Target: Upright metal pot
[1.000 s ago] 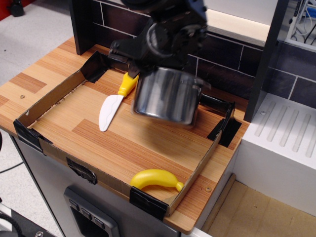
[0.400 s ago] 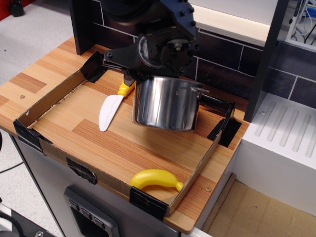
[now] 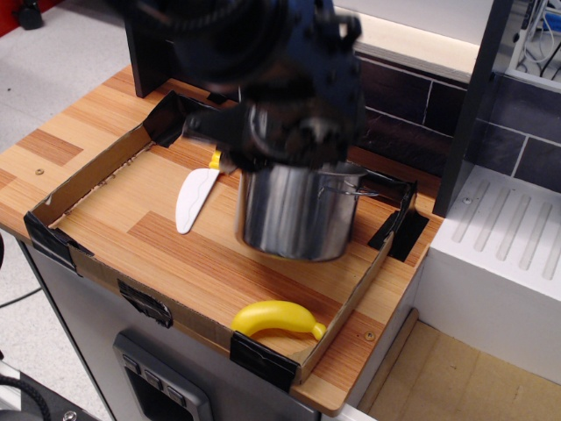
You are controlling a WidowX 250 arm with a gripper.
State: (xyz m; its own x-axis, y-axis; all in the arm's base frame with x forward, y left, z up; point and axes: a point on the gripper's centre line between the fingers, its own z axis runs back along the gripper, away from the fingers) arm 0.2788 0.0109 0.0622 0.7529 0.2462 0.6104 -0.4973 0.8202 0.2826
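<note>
Observation.image looks down at an angle on the wooden desk (image 3: 79, 140), and the big black arm (image 3: 263, 61) fills the upper middle of the frame, smeared with blur. Right below it sits the metal pot (image 3: 294, 210), dead centre, shiny steel walls standing near vertical, its rim tucked up under the arm's dark head. A thin wire loop handle (image 3: 346, 186) pokes out at the rim on the pot's right side. The pot's base is over the wooden floor inside the shallow cardboard tray (image 3: 74, 189); whether it touches the wood or hangs just above it, I can't tell from this angle.

The claw (image 3: 289, 153) is right at the pot's rim, and for all the blur and the arm's bulk, it is clamped on the rim.

Left of the pot, a toy knife (image 3: 195, 197) lies flat in the tray, white blade pointing toward the lower left, its yellow handle running up under the arm. Down at the lower middle, a yellow toy banana (image 3: 276, 317) rests against the tray's near wall, well apart from the pot. Dark tiled wall (image 3: 412, 105) across the upper right, white unit (image 3: 500, 263) at the right edge.
</note>
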